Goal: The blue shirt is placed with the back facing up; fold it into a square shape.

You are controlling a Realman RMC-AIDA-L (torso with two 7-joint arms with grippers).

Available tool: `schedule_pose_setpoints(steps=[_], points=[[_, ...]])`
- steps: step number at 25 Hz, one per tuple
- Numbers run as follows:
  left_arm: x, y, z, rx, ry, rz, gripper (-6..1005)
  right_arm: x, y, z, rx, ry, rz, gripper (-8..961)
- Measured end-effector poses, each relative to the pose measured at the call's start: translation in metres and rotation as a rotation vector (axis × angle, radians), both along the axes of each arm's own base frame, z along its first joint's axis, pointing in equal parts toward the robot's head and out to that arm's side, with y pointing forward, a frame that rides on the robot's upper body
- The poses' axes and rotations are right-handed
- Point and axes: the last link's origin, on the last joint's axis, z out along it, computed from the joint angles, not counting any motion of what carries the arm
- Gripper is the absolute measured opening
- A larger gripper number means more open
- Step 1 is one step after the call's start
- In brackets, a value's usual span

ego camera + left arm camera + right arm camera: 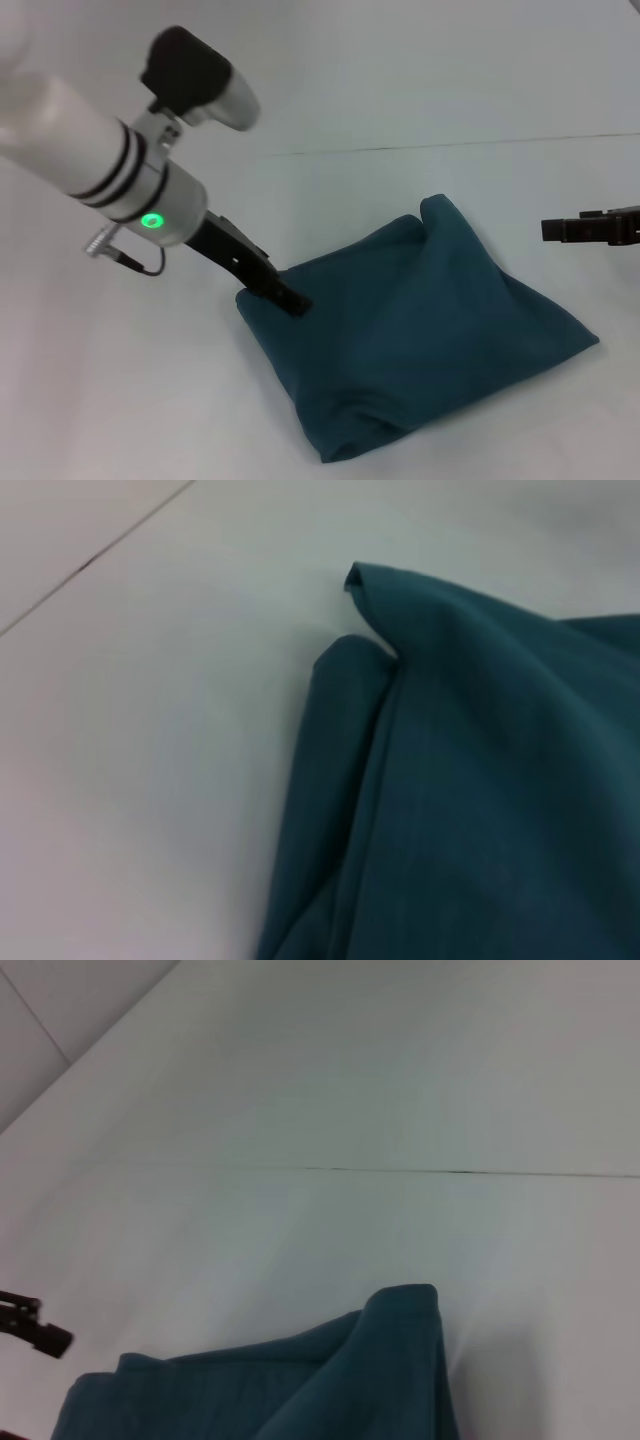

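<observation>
The shirt (pixel 420 340) lies bunched in a rough folded heap on the worktop (pixel 100 400). It looks light, limp knit that will sag and slip, so an edge or corner is likely the best hold. The left gripper (pixel 290 300) hovers open above its left edge; it pinches no cloth. The right gripper (pixel 590 230) hovers apart, fingers unclear.

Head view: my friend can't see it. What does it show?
A blue shirt lies folded into a lumpy bundle on a white table. The left gripper hovers above its left edge; the right gripper hovers off to the right.
</observation>
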Motion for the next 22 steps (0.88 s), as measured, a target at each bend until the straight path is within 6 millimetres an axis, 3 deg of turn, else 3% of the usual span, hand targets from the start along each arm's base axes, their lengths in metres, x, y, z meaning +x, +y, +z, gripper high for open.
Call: schedule_pose_setpoints(steps=[11, 22], points=[[0.006, -0.001, -0.03, -0.004, 0.048, -0.04, 950, -0.005, 0.001, -0.007, -0.01, 0.036, 0.037, 776], [0.009, 0.0, -0.035, 0.01, 0.048, -0.048, 917, -0.001, -0.002, -0.013, -0.028, 0.05, 0.043, 777]])
